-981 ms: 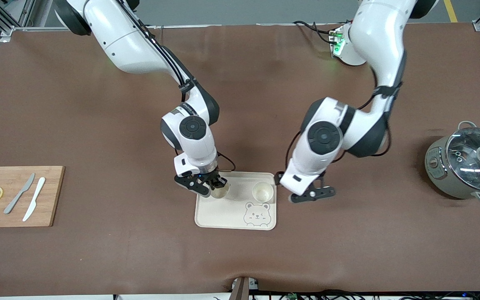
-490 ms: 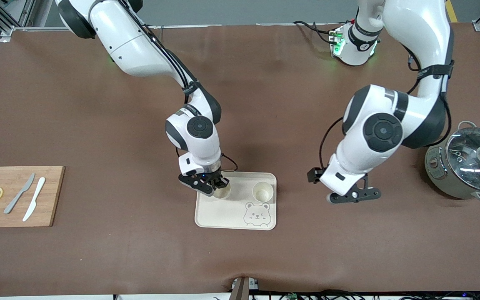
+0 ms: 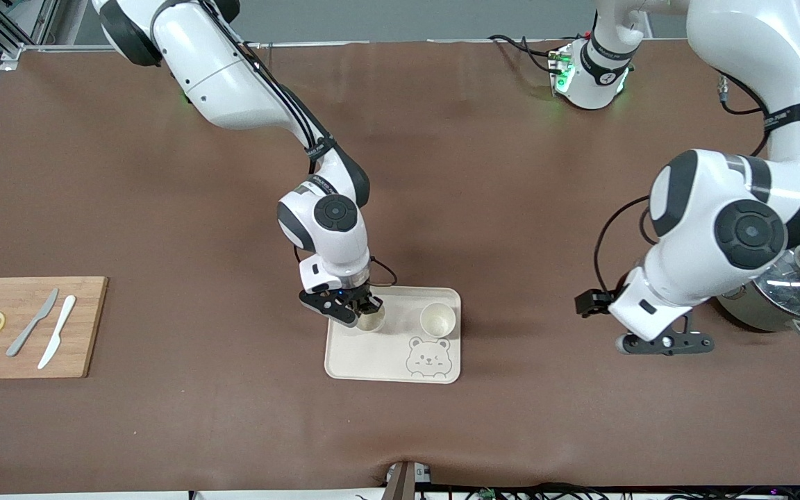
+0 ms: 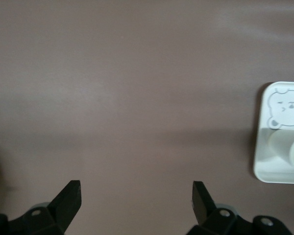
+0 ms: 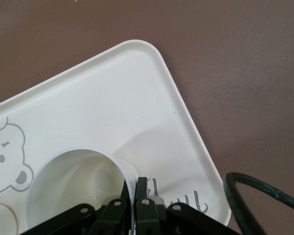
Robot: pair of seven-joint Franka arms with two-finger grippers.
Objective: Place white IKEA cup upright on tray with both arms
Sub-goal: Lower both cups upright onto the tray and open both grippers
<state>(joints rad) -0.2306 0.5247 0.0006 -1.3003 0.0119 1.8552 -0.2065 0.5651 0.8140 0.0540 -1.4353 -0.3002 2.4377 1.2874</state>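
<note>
The cream tray (image 3: 372, 357) with a bear face lies mid-table. Two white cups stand upright on it. My right gripper (image 3: 362, 309) is shut on the rim of one cup (image 3: 371, 322), at the tray corner toward the right arm's end. In the right wrist view the fingers (image 5: 142, 188) pinch that cup's (image 5: 73, 186) wall over the tray (image 5: 112, 98). The second cup (image 3: 437, 319) stands free beside it. My left gripper (image 3: 664, 342) is open and empty over bare table near the pot. The left wrist view shows the left gripper (image 4: 136, 196) with its jaws wide apart, the tray (image 4: 258, 147) off to one side.
A wooden cutting board (image 3: 87, 326) with two lemon slices and two knives lies at the right arm's end. A grey pot with a glass lid (image 3: 799, 278) stands at the left arm's end, partly hidden by the left arm. A black cable (image 5: 255, 200) hangs by the right gripper.
My left arm has swung away from the tray toward the pot, its gripper empty. My right gripper has stayed shut on the cup's rim, barely moving.
</note>
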